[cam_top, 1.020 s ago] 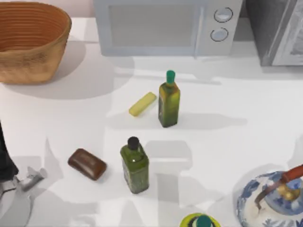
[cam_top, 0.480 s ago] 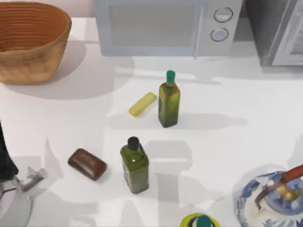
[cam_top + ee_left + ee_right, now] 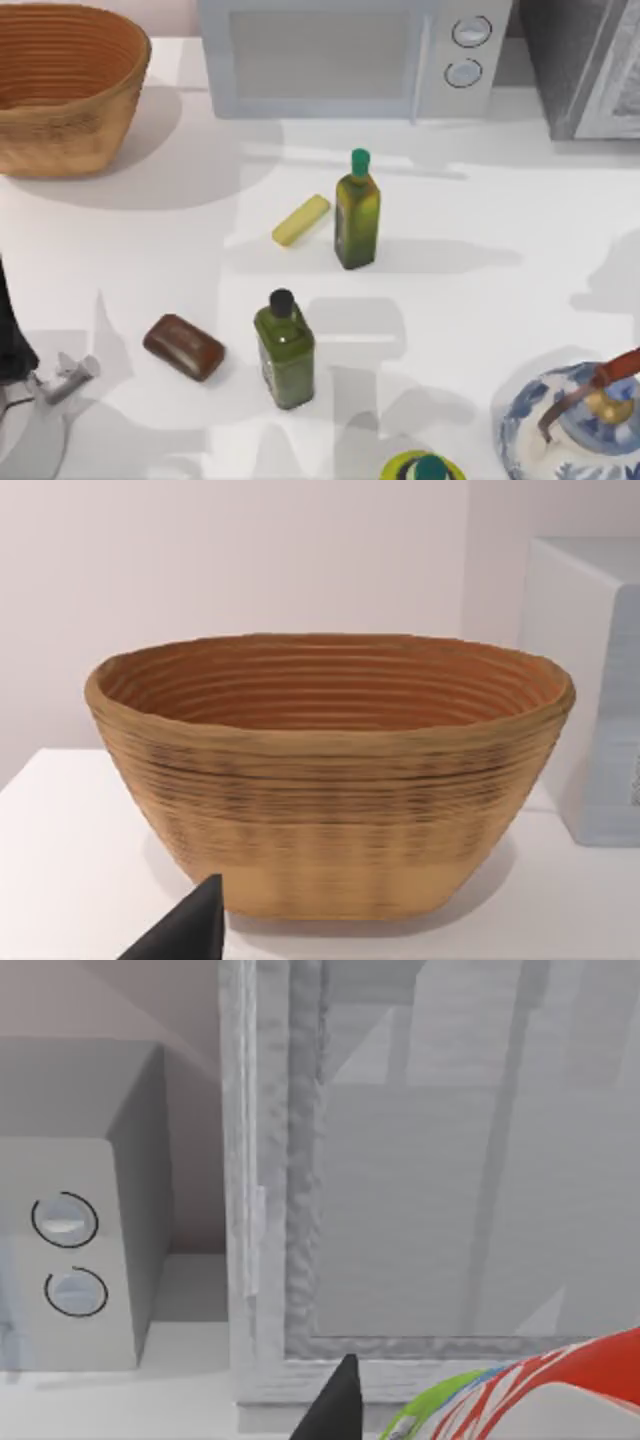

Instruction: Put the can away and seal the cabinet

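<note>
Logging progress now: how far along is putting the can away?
Done: the can looks picked up, close by the right wrist camera. In hand: it faces the grey cabinet beside the microwave. Left: placing it inside, then shutting the cabinet. The left arm waits near the basket.

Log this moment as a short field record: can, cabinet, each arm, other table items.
can: red can near the right wrist camera, beside a dark fingertip
cabinet: grey cabinet directly ahead of the can; at the table's back right
left arm: parked at the table's front left, facing the wicker basket
table items: microwave, two olive-green bottles, yellow bar, brown block, blue-white teapot
</note>
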Controlling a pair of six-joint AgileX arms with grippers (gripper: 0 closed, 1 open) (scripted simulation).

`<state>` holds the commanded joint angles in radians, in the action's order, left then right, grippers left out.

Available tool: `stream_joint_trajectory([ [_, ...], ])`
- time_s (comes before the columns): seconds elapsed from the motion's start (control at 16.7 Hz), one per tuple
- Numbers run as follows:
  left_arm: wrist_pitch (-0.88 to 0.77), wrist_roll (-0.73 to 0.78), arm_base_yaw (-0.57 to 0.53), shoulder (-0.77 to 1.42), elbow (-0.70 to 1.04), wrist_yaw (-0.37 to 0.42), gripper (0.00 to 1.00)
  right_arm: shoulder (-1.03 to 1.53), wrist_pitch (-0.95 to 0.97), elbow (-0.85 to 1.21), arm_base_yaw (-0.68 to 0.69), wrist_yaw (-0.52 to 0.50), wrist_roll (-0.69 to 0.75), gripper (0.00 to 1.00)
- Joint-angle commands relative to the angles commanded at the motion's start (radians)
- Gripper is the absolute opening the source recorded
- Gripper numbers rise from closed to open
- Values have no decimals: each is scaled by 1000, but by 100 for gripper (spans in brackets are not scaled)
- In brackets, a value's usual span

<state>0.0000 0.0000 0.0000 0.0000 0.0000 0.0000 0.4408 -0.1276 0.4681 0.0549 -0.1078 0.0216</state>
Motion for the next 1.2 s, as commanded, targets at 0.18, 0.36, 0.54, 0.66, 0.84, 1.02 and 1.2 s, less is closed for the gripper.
stream_joint_trajectory([
  [0.18, 0, 0, 0, 0, 0, 0, 100, 192, -58, 264, 33, -29, -1, 0],
  [0.36, 0, 0, 0, 0, 0, 0, 100, 390, -123, 551, 65, -54, -5, 0],
  [0.54, 0, 0, 0, 0, 0, 0, 100, 575, -185, 829, 93, -71, -13, 0],
  [0.66, 0, 0, 0, 0, 0, 0, 100, 682, -222, 991, 107, -78, -19, 0],
  [0.84, 0, 0, 0, 0, 0, 0, 100, 807, -268, 1176, 121, -84, -30, 0],
  [1.02, 0, 0, 0, 0, 0, 0, 100, 880, -294, 1267, 129, -87, -40, 0],
  [1.2, 0, 0, 0, 0, 0, 0, 100, 888, -297, 1276, 130, -88, -41, 0],
])
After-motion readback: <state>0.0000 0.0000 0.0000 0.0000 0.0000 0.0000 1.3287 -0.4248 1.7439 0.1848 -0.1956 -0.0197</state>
